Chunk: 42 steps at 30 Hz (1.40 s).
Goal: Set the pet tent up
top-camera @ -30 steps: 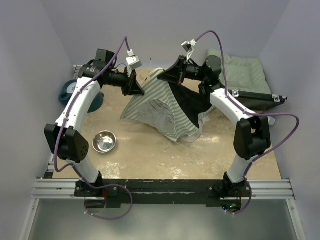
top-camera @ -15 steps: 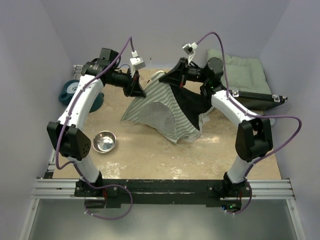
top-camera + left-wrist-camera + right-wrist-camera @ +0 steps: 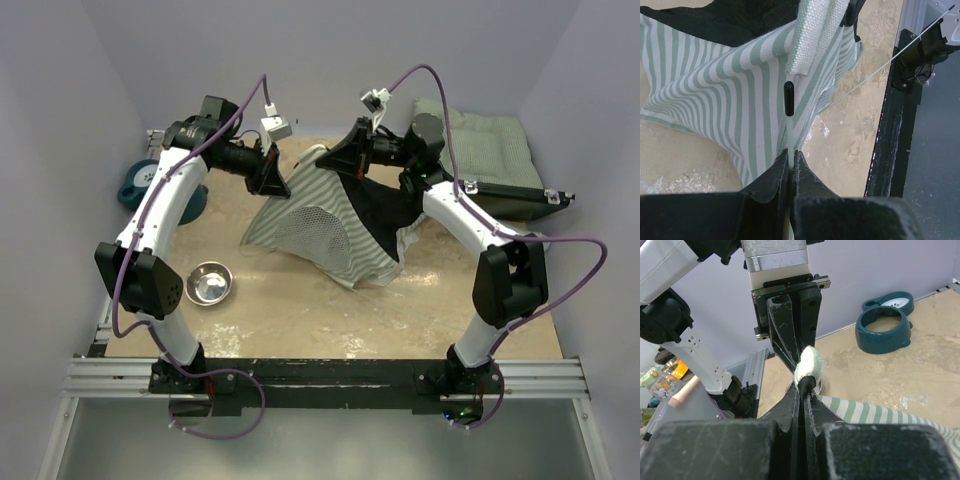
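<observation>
Jaws of the left gripper [image 3: 790,156] are pressed together on a thin pale pole [image 3: 789,131], which runs up a seam of the tent [image 3: 725,95] to a black end cap [image 3: 788,98]. Jaws of the right gripper [image 3: 803,388] are clamped on a bunched fold of striped tent fabric, and the fold bulges out just above the fingertips.

Position of the work:
- The tent [image 3: 322,228] lies partly collapsed on the table [image 3: 300,315], with its mesh panel facing up and dark lining showing on its right half.
- The left gripper [image 3: 273,176] holds the thin pole; the right gripper [image 3: 347,156] holds the tent's far-top edge. Both are raised off the table.
- A green cushion [image 3: 492,150] lies beyond the tent's right side. A steel bowl [image 3: 209,283] sits near its front-left, apart from it. A teal dish [image 3: 134,186] sits well off to its left.

Step in hand: judged from the raised pole and fabric, the arms are lifting and spreading the fabric so that the frame can take shape. The tent is not yet standing.

Next move: it likely calls for drawing the two held points apart and upward, keeping the pole aligned with its seam so that it bows rather than slipping from the grip. Whether the pole is seated in its sleeve cannot be determined.
</observation>
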### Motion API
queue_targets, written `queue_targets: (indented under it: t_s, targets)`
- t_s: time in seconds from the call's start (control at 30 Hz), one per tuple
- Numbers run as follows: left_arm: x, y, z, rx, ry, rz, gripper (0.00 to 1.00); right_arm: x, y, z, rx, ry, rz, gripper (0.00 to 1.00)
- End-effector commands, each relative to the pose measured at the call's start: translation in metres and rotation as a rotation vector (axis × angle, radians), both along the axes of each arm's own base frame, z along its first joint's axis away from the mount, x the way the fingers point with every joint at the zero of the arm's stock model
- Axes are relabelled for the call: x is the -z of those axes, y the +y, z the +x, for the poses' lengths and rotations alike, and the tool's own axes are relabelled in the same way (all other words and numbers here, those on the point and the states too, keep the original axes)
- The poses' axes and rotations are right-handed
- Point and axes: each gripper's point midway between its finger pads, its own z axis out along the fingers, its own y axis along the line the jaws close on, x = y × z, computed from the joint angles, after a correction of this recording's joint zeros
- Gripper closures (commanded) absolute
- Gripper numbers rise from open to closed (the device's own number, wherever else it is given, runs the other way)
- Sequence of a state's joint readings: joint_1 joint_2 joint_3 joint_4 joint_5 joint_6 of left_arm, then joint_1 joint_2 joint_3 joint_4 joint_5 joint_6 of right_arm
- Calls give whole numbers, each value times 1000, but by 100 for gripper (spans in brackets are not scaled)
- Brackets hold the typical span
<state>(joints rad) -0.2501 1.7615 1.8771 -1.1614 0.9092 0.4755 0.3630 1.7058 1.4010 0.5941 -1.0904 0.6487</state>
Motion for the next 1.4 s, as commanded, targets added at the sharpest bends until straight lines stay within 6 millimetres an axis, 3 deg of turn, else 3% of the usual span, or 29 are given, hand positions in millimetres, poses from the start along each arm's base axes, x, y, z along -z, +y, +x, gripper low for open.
queue_targets:
  t_s: [0.0,0.7,1.07,1.27,1.3,1.37]
  targets:
    - [41,27,-11,-63,153,183,100,-100,-16,-31,48,-314,119,100]
    - [-6,5,-9,-18,39,96,100,-80,3,-29,0,-293,59,100]
    - [-6,0,-6,7,-13,120,100,-63,16,-34,-42,-288,-3,100]
    - [-21,-5,-7,23,-66,65,100,-56,21,-34,-37,-283,-34,100]
    - [-25,-6,-9,29,-79,48,97,-55,20,-33,-32,-277,-35,100]
    - [-29,-4,-8,4,-87,18,81,-59,20,-34,-27,-277,-28,100]
